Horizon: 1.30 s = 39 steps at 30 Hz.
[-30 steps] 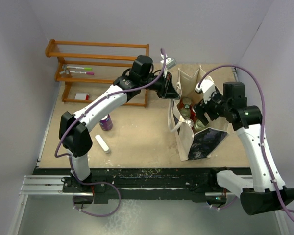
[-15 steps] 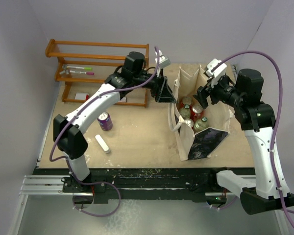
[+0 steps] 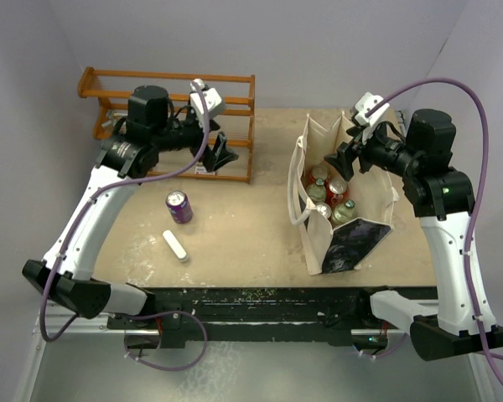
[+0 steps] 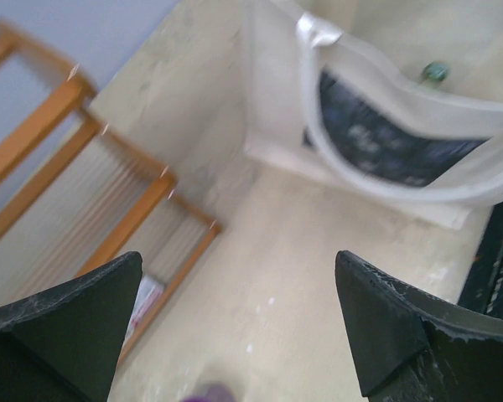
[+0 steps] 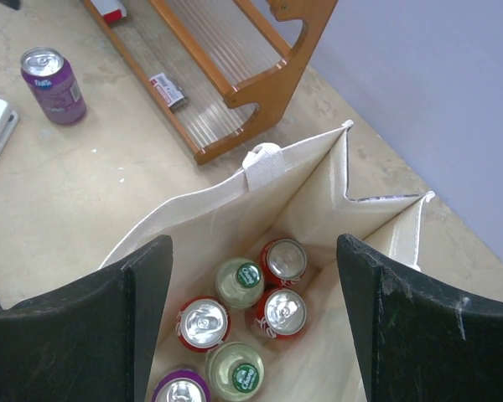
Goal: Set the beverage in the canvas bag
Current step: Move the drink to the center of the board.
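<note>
The cream canvas bag (image 3: 318, 244) stands open at the table's right, its dark print facing the near edge. Inside it stand several drinks: red cans (image 5: 284, 311), green-capped bottles (image 5: 239, 280) and a purple can (image 5: 180, 390). One purple beverage can (image 3: 179, 206) stands upright on the table left of the bag, also in the right wrist view (image 5: 53, 74). My left gripper (image 3: 222, 152) hangs open and empty in front of the rack, well left of the bag (image 4: 360, 75). Above the bag's mouth (image 5: 210, 226), my right gripper (image 3: 345, 159) is open and empty.
A wooden rack (image 3: 168, 109) stands at the back left, with markers and a small card on its shelves. A white oblong object (image 3: 175, 246) lies near the purple can. The grey walls close in on both sides.
My left gripper opened and swung left, away from the bag's left edge to the rack. The right gripper lifted out of the bag's mouth and now holds above it.
</note>
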Each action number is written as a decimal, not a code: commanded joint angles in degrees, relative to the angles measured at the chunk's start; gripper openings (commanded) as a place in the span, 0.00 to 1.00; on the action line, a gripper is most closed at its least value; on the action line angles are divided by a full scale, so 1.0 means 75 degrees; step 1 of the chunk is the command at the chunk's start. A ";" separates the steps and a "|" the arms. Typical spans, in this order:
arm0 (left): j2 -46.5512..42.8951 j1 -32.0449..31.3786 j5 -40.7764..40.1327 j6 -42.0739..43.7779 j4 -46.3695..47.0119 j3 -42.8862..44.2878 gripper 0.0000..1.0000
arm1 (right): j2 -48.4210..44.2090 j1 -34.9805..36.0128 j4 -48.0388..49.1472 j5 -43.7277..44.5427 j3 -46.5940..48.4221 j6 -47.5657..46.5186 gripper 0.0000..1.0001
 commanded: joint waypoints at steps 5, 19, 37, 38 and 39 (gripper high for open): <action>0.0264 0.1630 -0.2061 0.0413 -0.1468 -0.1184 0.99 | 0.0196 0.0030 -0.0229 -0.0462 0.0427 -0.0022 0.80; 0.1566 0.1934 -0.2661 0.0886 -0.1467 -0.2484 0.99 | 0.0027 0.0090 -0.0249 -0.0181 -0.0030 -0.0131 0.80; 0.1278 0.0719 -0.1375 0.1103 -0.1467 -0.2976 0.34 | 0.0120 0.0173 -0.0253 -0.0102 0.0000 -0.0217 0.80; 0.1252 0.0433 -0.1401 0.1194 -0.1449 -0.2958 0.33 | 0.0114 0.0169 -0.0263 -0.0125 0.0000 -0.0211 0.80; 0.1222 0.0150 -0.1311 0.1264 -0.1435 -0.2941 0.32 | 0.0108 0.0169 -0.0265 -0.0150 0.0000 -0.0200 0.80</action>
